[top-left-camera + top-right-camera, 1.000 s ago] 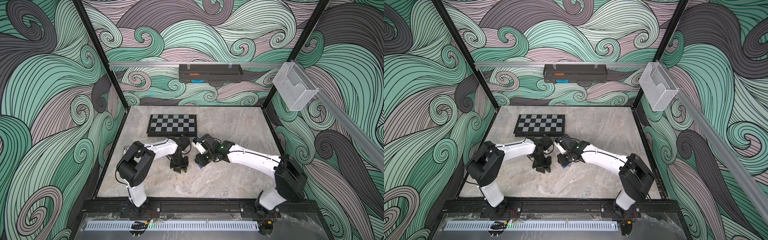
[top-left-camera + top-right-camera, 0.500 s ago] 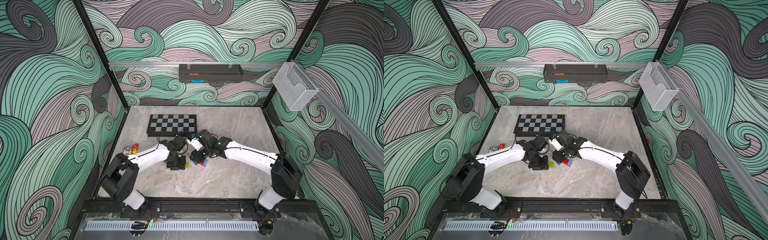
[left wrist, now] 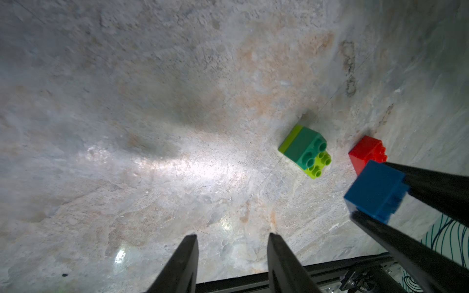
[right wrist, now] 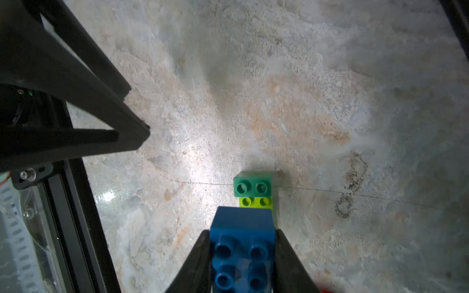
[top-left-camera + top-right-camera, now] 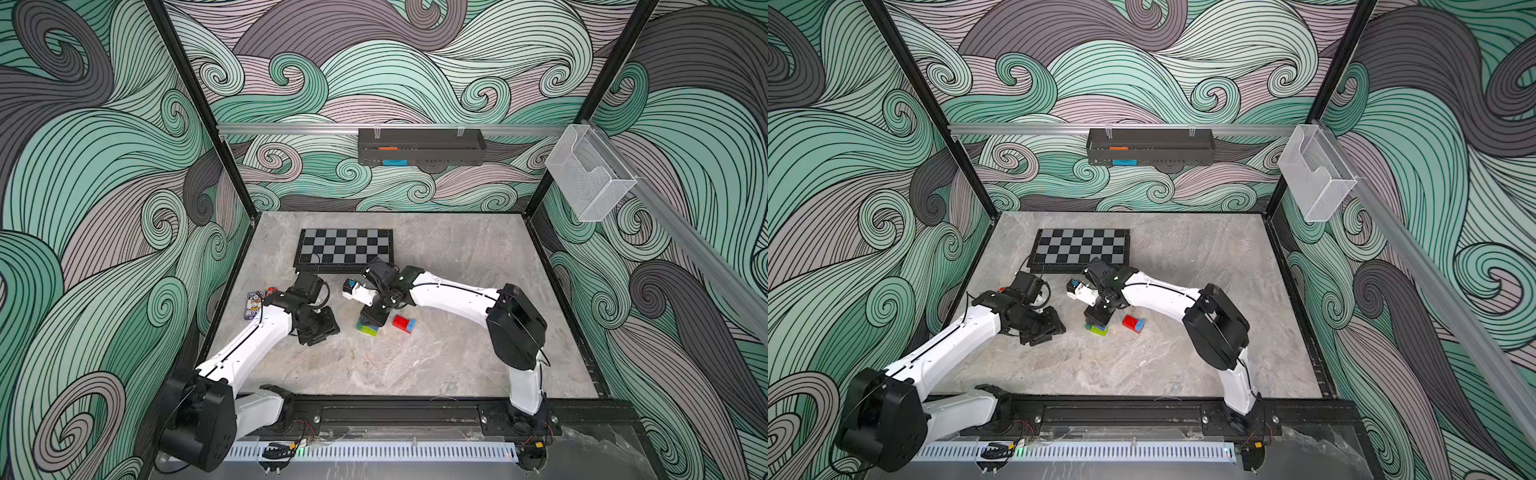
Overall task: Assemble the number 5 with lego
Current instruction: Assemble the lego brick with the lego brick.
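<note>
My right gripper (image 4: 242,233) is shut on the dark-blue brick (image 4: 241,243), studs towards the camera. It hangs over the lime-green brick (image 4: 256,202), which lies on the table with the dark-green brick (image 4: 252,186) on one end. In the left wrist view the dark-blue brick (image 3: 375,190) is clear of that pair (image 3: 304,149). The red brick (image 5: 400,321) with the light-blue brick (image 5: 410,326) beside it lies just right of my right gripper (image 5: 372,318). My left gripper (image 3: 232,236) is open and empty, standing left of the bricks in a top view (image 5: 318,328).
The checkered board (image 5: 345,249) lies behind both arms. Small printed items (image 5: 253,303) sit near the left wall. A black shelf (image 5: 419,145) hangs on the back wall and a clear bin (image 5: 590,178) on the right rail.
My left gripper has opened, let go of the lime-and-green pair and drawn back to the left. My right gripper, with the dark-blue brick in it, has shifted over that pair.
</note>
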Controlling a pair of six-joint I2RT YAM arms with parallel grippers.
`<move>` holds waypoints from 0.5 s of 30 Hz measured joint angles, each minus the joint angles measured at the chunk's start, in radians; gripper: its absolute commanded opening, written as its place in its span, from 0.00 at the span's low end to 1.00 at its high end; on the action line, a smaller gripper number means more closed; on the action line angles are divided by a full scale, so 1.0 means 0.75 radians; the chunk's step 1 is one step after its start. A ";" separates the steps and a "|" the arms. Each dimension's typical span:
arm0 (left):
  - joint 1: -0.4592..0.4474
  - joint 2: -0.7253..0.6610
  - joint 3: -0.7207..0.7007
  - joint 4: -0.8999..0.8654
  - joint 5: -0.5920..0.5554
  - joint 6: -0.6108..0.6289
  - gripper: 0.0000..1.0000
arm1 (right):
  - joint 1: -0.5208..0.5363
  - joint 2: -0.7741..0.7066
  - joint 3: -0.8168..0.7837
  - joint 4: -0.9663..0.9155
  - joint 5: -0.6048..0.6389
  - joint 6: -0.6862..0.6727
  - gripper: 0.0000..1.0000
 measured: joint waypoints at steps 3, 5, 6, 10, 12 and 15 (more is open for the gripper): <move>0.031 0.015 -0.022 -0.001 0.034 0.001 0.49 | 0.002 0.058 0.069 -0.064 0.009 -0.050 0.33; 0.045 0.020 -0.031 0.000 0.049 0.001 0.49 | 0.006 0.083 0.105 -0.095 0.011 -0.074 0.33; 0.050 0.020 -0.031 0.001 0.055 0.001 0.49 | 0.007 0.092 0.118 -0.107 0.012 -0.081 0.33; 0.076 0.020 -0.031 0.011 0.080 0.002 0.49 | 0.009 0.119 0.162 -0.144 0.015 -0.102 0.33; 0.084 0.020 -0.031 0.017 0.090 0.002 0.49 | 0.010 0.141 0.186 -0.158 0.016 -0.110 0.33; 0.095 0.022 -0.031 0.022 0.102 0.002 0.49 | 0.014 0.183 0.212 -0.167 0.020 -0.122 0.33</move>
